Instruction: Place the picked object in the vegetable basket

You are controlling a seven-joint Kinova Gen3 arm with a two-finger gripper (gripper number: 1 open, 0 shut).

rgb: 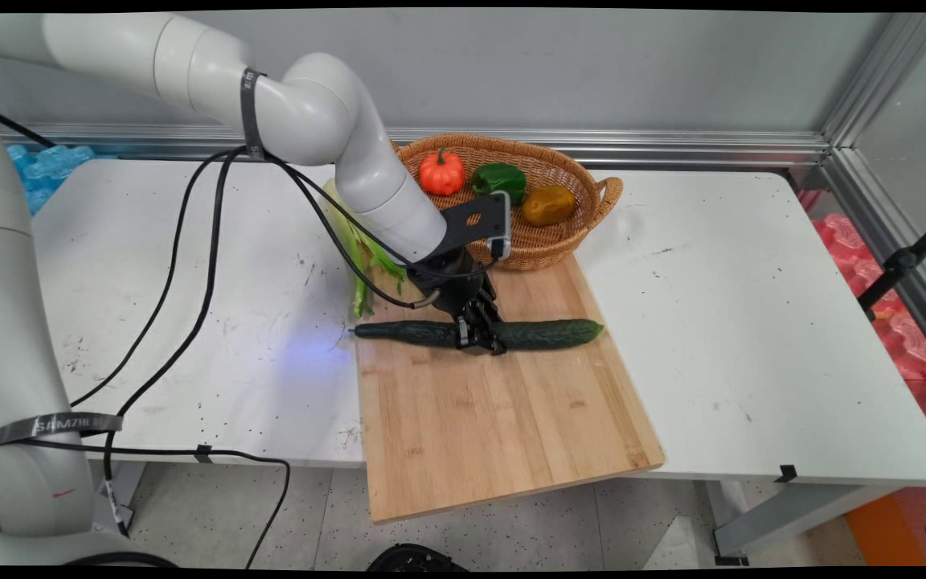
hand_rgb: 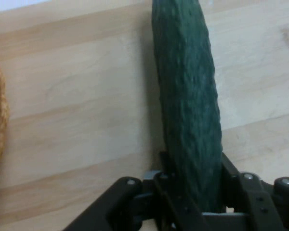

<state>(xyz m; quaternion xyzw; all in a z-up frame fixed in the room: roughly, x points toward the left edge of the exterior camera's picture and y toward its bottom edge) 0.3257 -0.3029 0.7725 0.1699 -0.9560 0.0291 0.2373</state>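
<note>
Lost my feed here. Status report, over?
Gripper shut on cucumber mid-length. Cucumber lying on cutting board. Basket behind, celery to the side; neither touching.

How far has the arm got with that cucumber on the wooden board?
Already in the basket: a pumpkin, a green pepper and a brownish pepper. In hand: the gripper is down on the cucumber, its fingers closed around the middle, with the cucumber lying across the cutting board. Not yet lifted. The celery lies untouched at the board's left edge, partly behind the arm.
</note>
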